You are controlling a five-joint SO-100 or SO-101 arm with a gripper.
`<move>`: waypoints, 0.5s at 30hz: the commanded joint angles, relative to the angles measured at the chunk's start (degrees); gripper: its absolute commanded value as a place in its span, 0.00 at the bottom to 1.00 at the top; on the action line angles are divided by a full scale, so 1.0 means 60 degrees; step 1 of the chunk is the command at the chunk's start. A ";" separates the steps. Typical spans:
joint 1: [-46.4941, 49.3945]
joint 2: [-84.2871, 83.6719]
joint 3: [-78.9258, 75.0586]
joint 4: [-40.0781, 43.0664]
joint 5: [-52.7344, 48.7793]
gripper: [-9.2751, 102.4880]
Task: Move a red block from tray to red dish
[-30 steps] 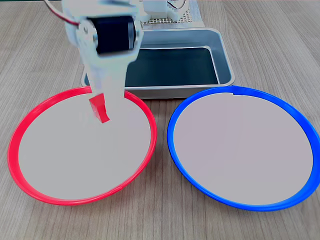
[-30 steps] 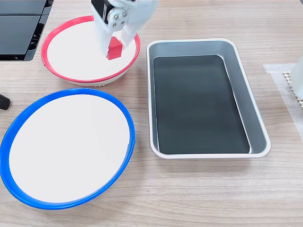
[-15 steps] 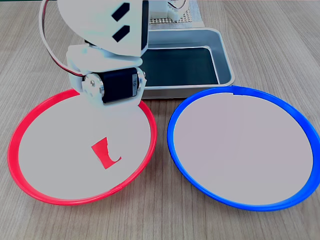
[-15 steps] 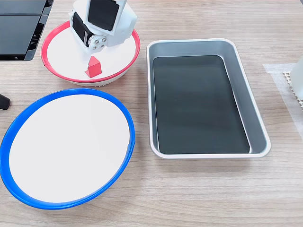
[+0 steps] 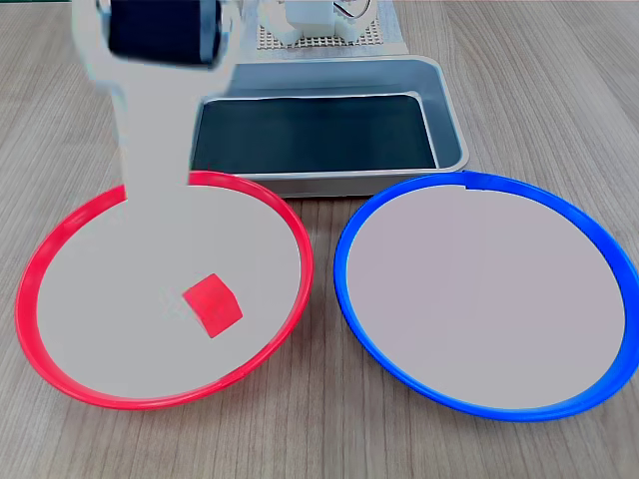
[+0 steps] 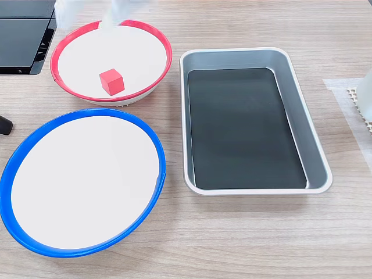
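The red block [image 5: 212, 304] lies free on the pale floor of the red dish [image 5: 30, 271], a little front of its centre. In the other fixed view the red block [image 6: 111, 81] sits toward the near side of the red dish [image 6: 166, 57]. My gripper [image 6: 86, 18] is lifted above the dish's far edge, blurred, with its two white fingers apart and nothing between them. One white finger [image 5: 152, 140] hangs over the dish's back rim. The grey tray [image 5: 451, 112] with a dark floor holds nothing I can see; it also shows as the tray [image 6: 303, 116].
A blue-rimmed dish [image 5: 344, 261] stands beside the red one, seen too as the blue-rimmed dish [image 6: 158, 152]. The arm's base [image 5: 319, 18] stands behind the tray. A black box [image 6: 23, 35] lies at the left edge and a perforated mat [image 6: 356, 100] at the right.
The gripper lowered the red block into the red dish, let it go and rose away. The block now rests alone on the dish floor.
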 commanded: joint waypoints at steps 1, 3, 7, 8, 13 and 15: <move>-0.0029 0.2285 0.0688 0.0190 0.1201 0.08; 0.0044 0.3560 0.1860 0.0044 0.2168 0.08; -0.0278 0.6973 0.6108 -0.1611 0.3618 0.08; -0.0425 0.7866 0.7222 -0.1816 0.3823 0.08; -0.1245 1.2524 1.2744 -0.2490 0.4409 0.08; -0.1523 1.4209 1.4341 -0.2314 0.4380 0.08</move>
